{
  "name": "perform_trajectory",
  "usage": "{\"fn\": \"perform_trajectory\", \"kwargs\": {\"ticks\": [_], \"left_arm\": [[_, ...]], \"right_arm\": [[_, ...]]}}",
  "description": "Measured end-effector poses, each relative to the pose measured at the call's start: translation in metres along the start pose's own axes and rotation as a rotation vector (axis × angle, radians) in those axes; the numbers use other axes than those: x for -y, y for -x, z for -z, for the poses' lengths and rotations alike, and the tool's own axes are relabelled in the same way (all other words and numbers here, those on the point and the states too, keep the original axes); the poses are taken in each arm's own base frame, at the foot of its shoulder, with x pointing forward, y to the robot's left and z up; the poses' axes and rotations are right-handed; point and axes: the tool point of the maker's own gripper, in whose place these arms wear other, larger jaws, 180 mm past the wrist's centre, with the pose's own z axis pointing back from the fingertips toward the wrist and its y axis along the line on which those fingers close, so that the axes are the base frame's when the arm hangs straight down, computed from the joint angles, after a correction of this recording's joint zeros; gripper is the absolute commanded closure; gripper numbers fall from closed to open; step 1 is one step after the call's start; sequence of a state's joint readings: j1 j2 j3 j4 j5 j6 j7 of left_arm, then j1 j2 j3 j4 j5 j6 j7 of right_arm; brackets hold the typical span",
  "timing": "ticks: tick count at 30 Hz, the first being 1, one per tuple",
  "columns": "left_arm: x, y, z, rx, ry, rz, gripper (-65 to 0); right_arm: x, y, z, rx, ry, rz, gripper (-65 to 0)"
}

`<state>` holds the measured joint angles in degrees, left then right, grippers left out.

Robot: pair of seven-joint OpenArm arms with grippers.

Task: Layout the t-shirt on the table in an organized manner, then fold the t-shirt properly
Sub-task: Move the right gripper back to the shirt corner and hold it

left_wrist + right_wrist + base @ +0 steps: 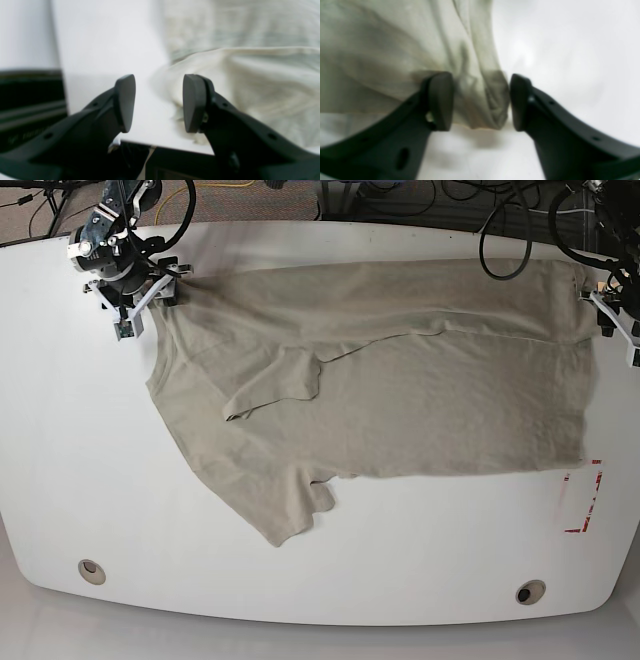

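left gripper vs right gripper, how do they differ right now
The right gripper has a bunched fold of the t-shirt between its fingers; the left gripper has only bare table between its fingers, the cloth edge lying beside one of them. In the base view the right one sits at the shirt's left corner, the left one at its right edge. Both are black, with fingers apart.

One beige thin-fabric short-sleeved t-shirt (400, 380), one white smooth bench (60, 460), two round grey grommet holes (91, 571), one red-tape rectangle mark (585, 498).

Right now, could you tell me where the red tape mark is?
In the base view, the red tape mark sits on the table near its right edge, just below the t-shirt hem.
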<state>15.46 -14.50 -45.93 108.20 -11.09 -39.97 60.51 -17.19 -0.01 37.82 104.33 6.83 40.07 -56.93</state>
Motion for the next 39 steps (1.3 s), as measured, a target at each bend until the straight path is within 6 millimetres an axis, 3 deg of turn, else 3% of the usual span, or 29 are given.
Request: {"fn": "perform_trajectory", "kwargs": {"ticks": [3, 8, 11, 19, 26, 35, 39], "left_arm": [[0.001, 0.001, 0.000, -0.003, 0.002, -0.001, -29.9], [0.006, 0.002, 0.001, -0.007, 0.018, -0.004, -40.0], [0.005, 0.013, 0.001, -0.069, 0.015, -0.003, -44.3], [0.009, 0.024, 0.002, -0.114, 0.030, -0.001, -44.7], [0.040, 0.058, 0.023, -0.212, 0.159, -0.029, -44.6], [0.055, 0.081, 0.036, -0.272, 0.229, -0.070, -44.4], [0.058, 0.078, 0.041, -0.259, 0.245, -0.066, -41.7]], "right_arm": [[-0.002, -0.001, 0.001, 0.008, -0.007, 0.004, -16.0], [-0.002, -0.001, 0.001, 0.011, -0.009, 0.005, -6.7], [-0.002, -0.002, 0.001, 0.011, -0.008, 0.005, -6.3], [-0.001, -0.002, 0.001, 0.012, -0.004, 0.002, -6.3], [-0.001, -0.002, 0.001, 0.011, -0.004, 0.002, -6.3], [-0.001, -0.001, 0.001, 0.011, -0.003, 0.002, -6.3], [-0.001, -0.002, 0.001, 0.012, -0.004, 0.002, -6.3]]}}
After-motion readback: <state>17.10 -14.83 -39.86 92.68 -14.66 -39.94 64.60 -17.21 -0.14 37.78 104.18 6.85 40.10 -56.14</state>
